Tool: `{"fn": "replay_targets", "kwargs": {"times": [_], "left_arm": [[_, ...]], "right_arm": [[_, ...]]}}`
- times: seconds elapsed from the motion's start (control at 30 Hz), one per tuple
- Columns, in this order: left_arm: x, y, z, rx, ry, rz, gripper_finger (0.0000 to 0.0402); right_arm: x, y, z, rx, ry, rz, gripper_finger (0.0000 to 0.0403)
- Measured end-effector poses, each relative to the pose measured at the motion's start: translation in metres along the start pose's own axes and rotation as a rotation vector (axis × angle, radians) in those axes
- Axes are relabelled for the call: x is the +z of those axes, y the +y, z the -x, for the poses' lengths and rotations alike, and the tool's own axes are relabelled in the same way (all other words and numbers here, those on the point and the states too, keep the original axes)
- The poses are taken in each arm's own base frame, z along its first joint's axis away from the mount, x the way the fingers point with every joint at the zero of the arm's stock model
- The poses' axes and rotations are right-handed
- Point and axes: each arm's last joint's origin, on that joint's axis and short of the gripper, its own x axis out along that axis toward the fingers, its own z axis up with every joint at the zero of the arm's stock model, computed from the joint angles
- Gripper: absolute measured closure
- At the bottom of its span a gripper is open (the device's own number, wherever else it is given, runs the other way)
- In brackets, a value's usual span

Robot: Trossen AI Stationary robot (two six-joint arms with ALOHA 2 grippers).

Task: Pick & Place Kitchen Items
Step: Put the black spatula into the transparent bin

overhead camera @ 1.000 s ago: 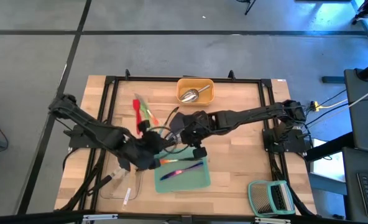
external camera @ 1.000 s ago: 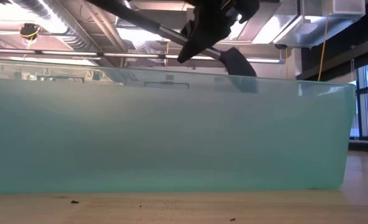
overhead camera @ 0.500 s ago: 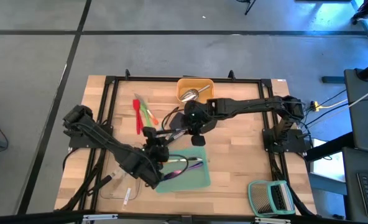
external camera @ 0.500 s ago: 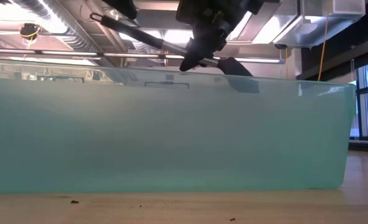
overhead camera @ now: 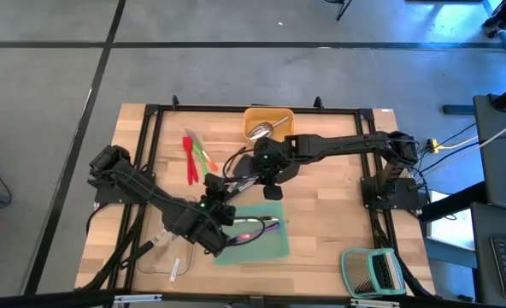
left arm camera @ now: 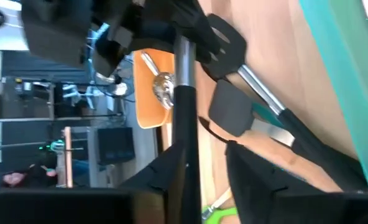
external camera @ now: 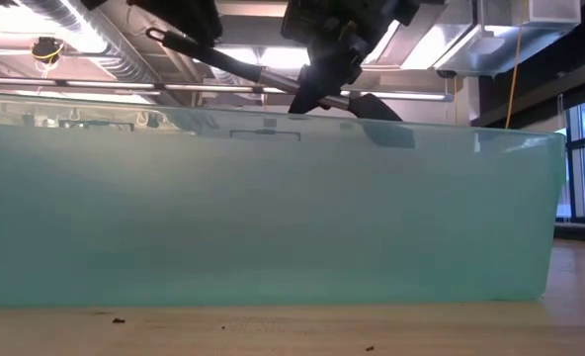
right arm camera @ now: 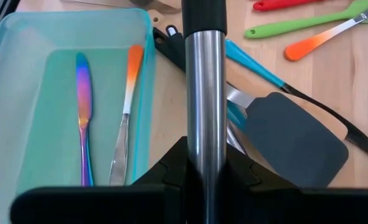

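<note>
High view showed the right gripper (overhead camera: 268, 171) at centre, clenched on a steel-handled turner (right arm camera: 204, 93). Left gripper (overhead camera: 216, 190) reached up-right beside it; whether its claw held anything, I cannot tell.

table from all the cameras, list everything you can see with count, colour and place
wooden table: one, light wood, under everything
yellow tray: one, far edge, holds steel scoop
teal tray: one, near middle, holds iridescent knife and orange-handled knife
clear tray: one, near left
red spatula, green spatula: one each, far left
black turners: two, beside teal tray
green-framed rack: one, near right
steel-and-black utensil handle: one, gripped by right hand
left hand: at that utensil's other end
</note>
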Motion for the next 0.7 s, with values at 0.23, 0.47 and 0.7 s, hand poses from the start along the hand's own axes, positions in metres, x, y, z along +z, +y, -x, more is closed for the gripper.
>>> {"fn": "replay_targets", "kwargs": {"times": [0.23,0.47,0.7], "left_arm": [[0.004,-0.010,-0.005,0.100,-0.002,-0.188,0.0203],[0.004,-0.003,-0.022,0.085,0.064,-0.162,0.0181],[0.003,0.006,-0.034,0.090,0.105,-0.113,0.0182]], "right_arm": [[0.000,0.000,0.000,0.000,-0.001,0.000,0.0352],[0.001,0.006,-0.001,0.009,-0.006,0.010,0.0352],[0.001,0.006,-0.001,0.009,-0.007,0.017,0.0352]]}}
